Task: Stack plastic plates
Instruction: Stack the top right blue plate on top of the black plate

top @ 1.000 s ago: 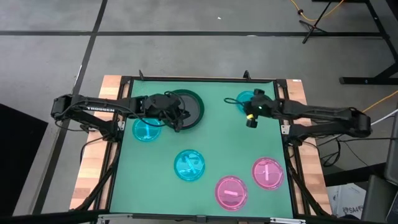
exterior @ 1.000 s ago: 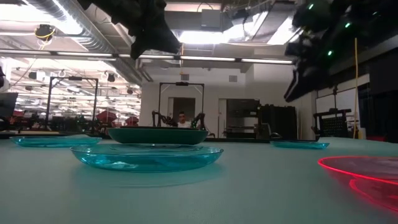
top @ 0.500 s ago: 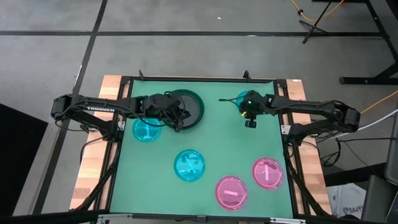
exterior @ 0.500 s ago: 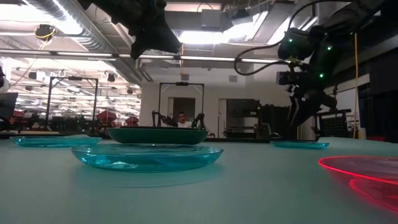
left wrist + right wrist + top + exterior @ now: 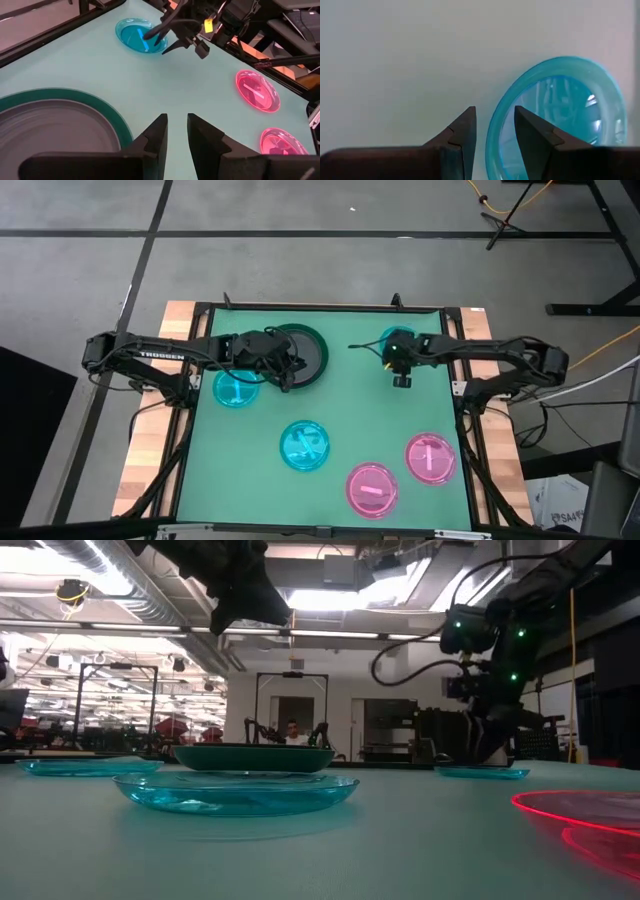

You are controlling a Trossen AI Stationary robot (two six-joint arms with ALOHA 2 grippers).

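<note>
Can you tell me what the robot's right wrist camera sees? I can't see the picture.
The right gripper, fingers slightly apart, points down at the near rim of a see-through cyan plate lying on the pale green table.

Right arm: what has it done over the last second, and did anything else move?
The right gripper has drawn back and come down to the rim of the far cyan plate, open, one finger each side of the rim. Nothing is held. The left gripper still hovers open by the stacked dark plates; all plates stayed put.
</note>
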